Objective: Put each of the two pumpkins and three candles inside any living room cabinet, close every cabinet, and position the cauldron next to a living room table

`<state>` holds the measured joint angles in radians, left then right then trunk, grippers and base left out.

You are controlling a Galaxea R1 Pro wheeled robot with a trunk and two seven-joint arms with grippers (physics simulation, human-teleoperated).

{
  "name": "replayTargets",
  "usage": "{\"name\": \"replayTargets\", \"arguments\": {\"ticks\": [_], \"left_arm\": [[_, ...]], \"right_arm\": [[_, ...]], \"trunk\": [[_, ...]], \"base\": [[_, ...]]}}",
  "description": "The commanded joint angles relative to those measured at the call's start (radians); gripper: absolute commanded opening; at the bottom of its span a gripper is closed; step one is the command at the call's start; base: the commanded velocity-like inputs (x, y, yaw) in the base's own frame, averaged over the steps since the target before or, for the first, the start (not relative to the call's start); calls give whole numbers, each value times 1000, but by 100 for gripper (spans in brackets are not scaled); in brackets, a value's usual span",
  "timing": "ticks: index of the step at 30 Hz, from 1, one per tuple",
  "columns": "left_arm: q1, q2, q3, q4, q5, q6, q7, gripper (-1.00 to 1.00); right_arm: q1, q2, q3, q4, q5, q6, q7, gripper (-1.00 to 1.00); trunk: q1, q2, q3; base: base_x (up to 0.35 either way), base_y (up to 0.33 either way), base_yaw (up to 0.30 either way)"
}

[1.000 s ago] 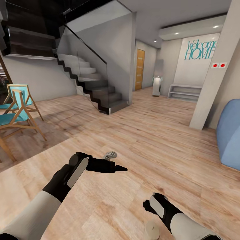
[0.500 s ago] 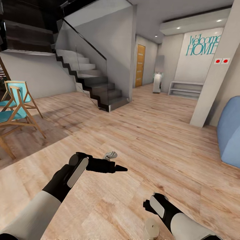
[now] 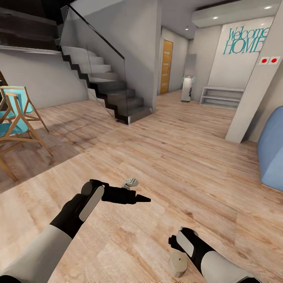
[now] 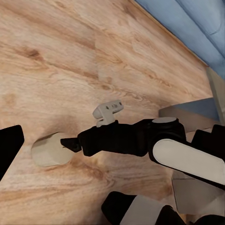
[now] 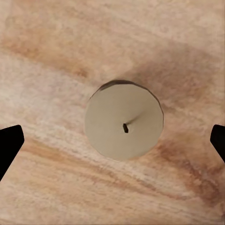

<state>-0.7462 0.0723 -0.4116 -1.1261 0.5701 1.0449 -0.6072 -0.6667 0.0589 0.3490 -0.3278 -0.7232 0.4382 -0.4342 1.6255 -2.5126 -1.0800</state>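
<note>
The head view has tilted down; the staircase [image 3: 114,98] sits higher. The right gripper [image 5: 112,140] hangs spread wide above the candle [image 5: 124,121], untouching; the left gripper [image 3: 142,199] looks open, empty.

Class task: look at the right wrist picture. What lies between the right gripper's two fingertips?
A candle, seen end-on with its dark wick, sits on the wooden floor between the right gripper fingertips; neither tip touches it.

The far white wall [image 3: 236,70] reads "Welcome HOME" [image 3: 245,40] (teal lettering, right end cut off).

Light wood-plank floor [image 3: 184,157]: tan candle [image 3: 177,264] near right, staircase [image 3: 114,98] far left, wooden chair [image 3: 15,118] left, blue sofa [image 3: 273,153] right.
</note>
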Motion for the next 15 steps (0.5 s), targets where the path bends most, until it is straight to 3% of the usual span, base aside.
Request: {"name": "replayTargets", "arguments": {"ticks": [1, 7, 15], "left_arm": [[-1, 1, -1, 0, -3, 2, -5, 100], [-1, 2, 0, 0, -3, 2, -19, 100], [-1, 6, 1, 0, -4, 2, -32, 100]], "right_arm": [[-1, -1, 8, -2, -9, 4, -8, 100], [-1, -1, 8, -2, -9, 4, -8, 100], [-1, -1, 8, -2, -9, 4, -8, 100]], "trunk": [[0, 0, -1], [0, 0, -1], [0, 0, -1]], "base": [[0, 0, 0], [25, 0, 0], [230, 0, 0]]}}
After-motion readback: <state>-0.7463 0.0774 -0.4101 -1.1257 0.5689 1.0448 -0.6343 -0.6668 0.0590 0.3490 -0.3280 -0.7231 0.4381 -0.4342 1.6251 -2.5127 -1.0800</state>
